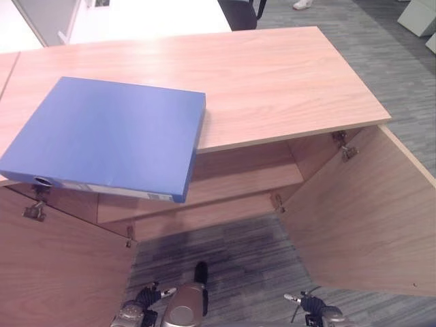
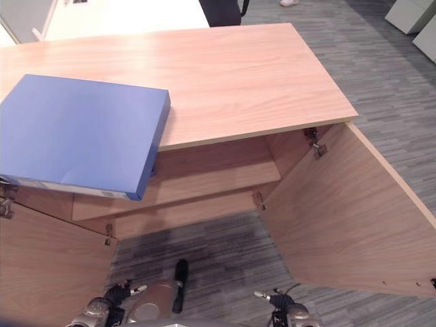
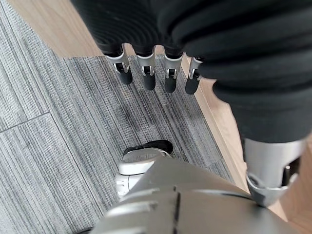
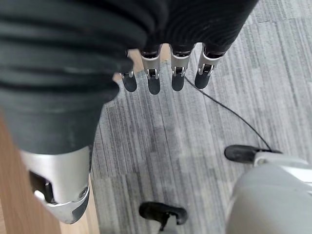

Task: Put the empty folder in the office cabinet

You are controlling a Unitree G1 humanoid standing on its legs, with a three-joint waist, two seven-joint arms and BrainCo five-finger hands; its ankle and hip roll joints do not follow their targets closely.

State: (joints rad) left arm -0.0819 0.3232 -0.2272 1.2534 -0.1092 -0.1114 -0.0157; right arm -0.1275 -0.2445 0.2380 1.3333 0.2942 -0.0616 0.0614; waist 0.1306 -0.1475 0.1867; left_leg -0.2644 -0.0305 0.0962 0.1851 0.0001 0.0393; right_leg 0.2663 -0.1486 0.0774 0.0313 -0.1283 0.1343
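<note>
Wooden cabinet top [image 1: 272, 82] carries blue folder [image 1: 109, 136], lying flat, overhanging front edge.

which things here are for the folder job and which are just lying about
For the job:
- blue folder, lying on the cabinet top, one corner past the front edge
- cabinet, both doors open, shelf inside bare
- left hand and right hand, hanging low, fingers relaxed, holding nothing

Lying about:
- dark chair beyond the cabinet
- grey boxes on the carpet

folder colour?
Blue folder, with a pale strip along its spine; clearest in the left eye view.
</note>
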